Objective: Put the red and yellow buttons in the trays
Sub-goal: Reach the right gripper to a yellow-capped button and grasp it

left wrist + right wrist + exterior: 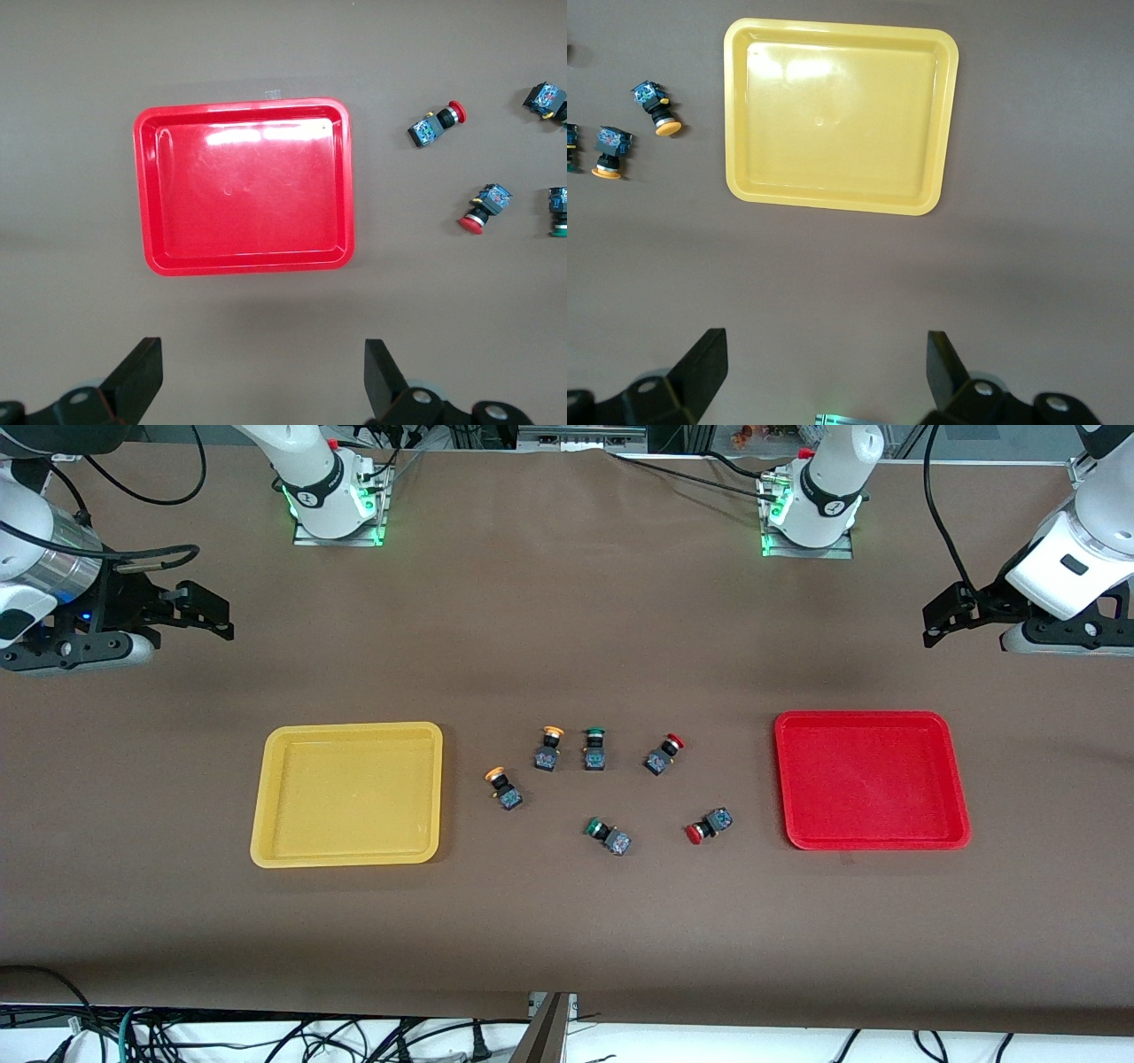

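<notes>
The yellow tray [266, 797] lies toward the right arm's end of the table and the red tray [873, 718] toward the left arm's end; both hold nothing. Between them lie two yellow-capped buttons [548, 747] [502, 788] and two red-capped buttons [664, 754] [707, 826]. My left gripper [943, 615] is open and empty over bare cloth at its end of the table; its wrist view shows the red tray [244, 106] and the red buttons [437, 124] [485, 208]. My right gripper [205, 611] is open and empty over bare cloth; its wrist view shows the yellow tray [842, 28] and the yellow buttons [656, 108] [609, 150].
Two green-capped buttons [594, 747] [607, 836] lie among the others on the brown cloth [567, 921]. The arm bases stand along the table's edge farthest from the front camera. Cables hang below the edge nearest to it.
</notes>
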